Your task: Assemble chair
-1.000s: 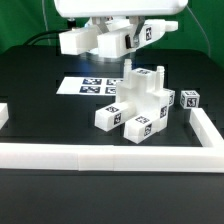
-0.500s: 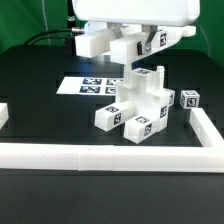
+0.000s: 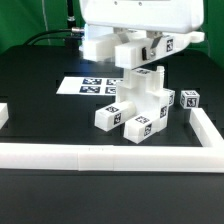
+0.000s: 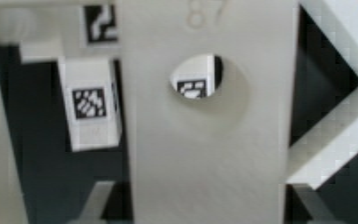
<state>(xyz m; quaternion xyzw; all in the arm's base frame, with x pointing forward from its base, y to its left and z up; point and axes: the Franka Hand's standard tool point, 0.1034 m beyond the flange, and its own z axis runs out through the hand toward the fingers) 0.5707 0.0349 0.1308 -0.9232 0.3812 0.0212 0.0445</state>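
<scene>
My gripper [image 3: 134, 52] is shut on a long white chair panel [image 3: 100, 43] with tags on it and holds it in the air, just above the part-built chair [image 3: 145, 98]. That chair is a stack of chunky white tagged blocks standing on the black table. In the wrist view the held panel [image 4: 194, 140] fills the middle and has a round hole [image 4: 197, 78]. The gripper [image 4: 208, 202] has one finger on each side of it. A tagged part [image 4: 91, 100] lies below.
The marker board [image 3: 92, 87] lies flat behind the chair. A small tagged peg block [image 3: 190, 100] stands at the exterior view's right. A long white border rail [image 3: 100, 155] runs along the front and up the right side [image 3: 207, 125].
My gripper has carried the held panel toward the exterior view's right, from beside the chair stack to right over its top.
</scene>
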